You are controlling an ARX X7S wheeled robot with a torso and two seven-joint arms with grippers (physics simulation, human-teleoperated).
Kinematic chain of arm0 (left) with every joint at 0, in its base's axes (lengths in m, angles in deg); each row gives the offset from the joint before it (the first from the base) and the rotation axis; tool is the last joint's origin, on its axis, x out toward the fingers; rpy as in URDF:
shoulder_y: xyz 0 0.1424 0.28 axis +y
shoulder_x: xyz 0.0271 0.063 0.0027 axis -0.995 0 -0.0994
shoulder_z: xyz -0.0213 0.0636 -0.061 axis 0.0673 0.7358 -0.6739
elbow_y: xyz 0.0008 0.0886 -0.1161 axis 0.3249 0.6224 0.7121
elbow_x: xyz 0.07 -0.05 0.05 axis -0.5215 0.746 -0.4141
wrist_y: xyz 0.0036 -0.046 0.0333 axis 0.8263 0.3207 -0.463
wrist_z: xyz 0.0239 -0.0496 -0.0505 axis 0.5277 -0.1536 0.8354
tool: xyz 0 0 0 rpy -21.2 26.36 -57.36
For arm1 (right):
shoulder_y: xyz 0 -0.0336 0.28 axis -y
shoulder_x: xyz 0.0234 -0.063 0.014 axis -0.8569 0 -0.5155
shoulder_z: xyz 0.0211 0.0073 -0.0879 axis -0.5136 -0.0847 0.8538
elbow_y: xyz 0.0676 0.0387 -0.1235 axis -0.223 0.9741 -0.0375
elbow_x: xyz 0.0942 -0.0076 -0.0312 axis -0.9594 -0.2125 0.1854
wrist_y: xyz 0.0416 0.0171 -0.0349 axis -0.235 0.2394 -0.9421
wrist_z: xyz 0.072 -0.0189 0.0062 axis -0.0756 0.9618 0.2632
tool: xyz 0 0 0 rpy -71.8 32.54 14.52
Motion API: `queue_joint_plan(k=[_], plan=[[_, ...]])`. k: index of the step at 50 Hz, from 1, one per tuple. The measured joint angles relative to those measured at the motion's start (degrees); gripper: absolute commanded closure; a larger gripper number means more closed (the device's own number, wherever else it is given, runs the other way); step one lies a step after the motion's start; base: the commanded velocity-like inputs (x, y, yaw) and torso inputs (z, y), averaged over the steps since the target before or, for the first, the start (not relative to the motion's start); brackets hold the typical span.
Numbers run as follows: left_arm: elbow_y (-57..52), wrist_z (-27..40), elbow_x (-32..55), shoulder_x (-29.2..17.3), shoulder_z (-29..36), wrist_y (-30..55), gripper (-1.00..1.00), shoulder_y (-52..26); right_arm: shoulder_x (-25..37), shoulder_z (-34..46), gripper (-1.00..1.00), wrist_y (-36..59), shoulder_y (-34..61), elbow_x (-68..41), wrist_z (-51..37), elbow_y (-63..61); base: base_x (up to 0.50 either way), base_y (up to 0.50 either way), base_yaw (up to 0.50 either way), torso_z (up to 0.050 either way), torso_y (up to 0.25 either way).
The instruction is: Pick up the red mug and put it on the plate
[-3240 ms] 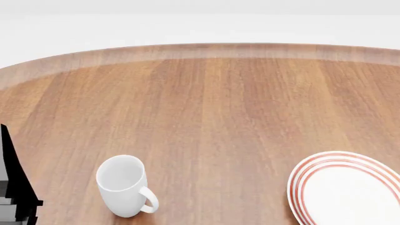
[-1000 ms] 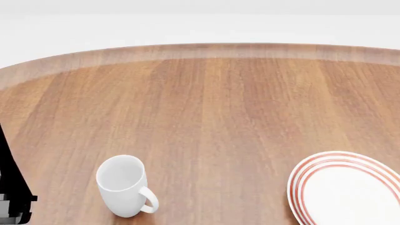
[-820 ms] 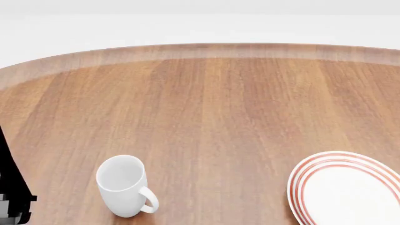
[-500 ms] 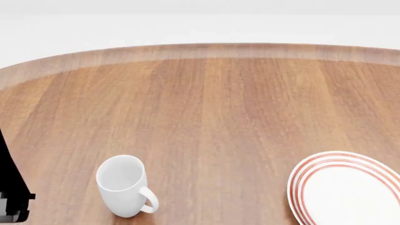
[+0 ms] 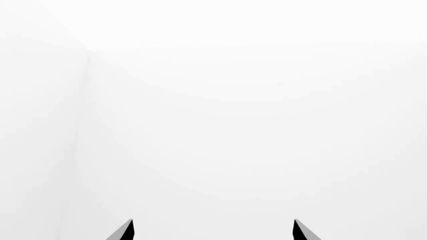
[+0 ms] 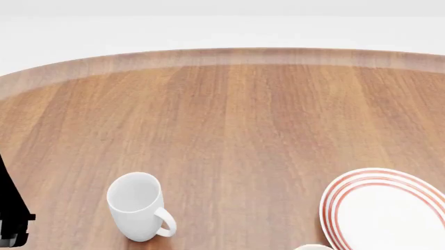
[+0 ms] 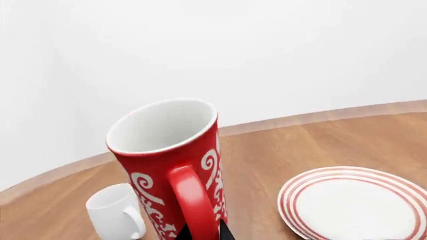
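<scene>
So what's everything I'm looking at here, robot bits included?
Table: one, brown wood, round-edged, under everything.
Red mug: one, red with white swirls, white inside, close in front of the right wrist camera, tilted a little; only its rim shows at the bottom edge of the head view.
White mug: one, plain white, upright on the table's near left.
Plate: one, white with red rings, empty, on the table's near right.
Left gripper: black fingers apart, holding nothing.
Right gripper: black, at the red mug's handle; grip unclear.
</scene>
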State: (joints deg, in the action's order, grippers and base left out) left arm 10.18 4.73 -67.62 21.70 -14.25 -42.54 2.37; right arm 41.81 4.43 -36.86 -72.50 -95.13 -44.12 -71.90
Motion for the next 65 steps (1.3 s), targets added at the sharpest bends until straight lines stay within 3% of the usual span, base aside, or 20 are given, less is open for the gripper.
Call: queue_joint_plan(k=[31,65], plan=[[-1.1,0.65,0.07,-0.54,-0.24,-0.34,-1.0,0.76,15.77,-6.66,1.0,28.6,13.0,-17.15,-19.93,-24.12,0.0,0.0,0.0,0.0,0.0],[-1.64,1.17,-0.15,-0.87,0.12,-0.63,-1.0,1.16,28.23,-13.13,1.0,35.82,28.57,-42.41,-32.94,-25.25,0.0,0.0,0.0,0.0,0.0]])
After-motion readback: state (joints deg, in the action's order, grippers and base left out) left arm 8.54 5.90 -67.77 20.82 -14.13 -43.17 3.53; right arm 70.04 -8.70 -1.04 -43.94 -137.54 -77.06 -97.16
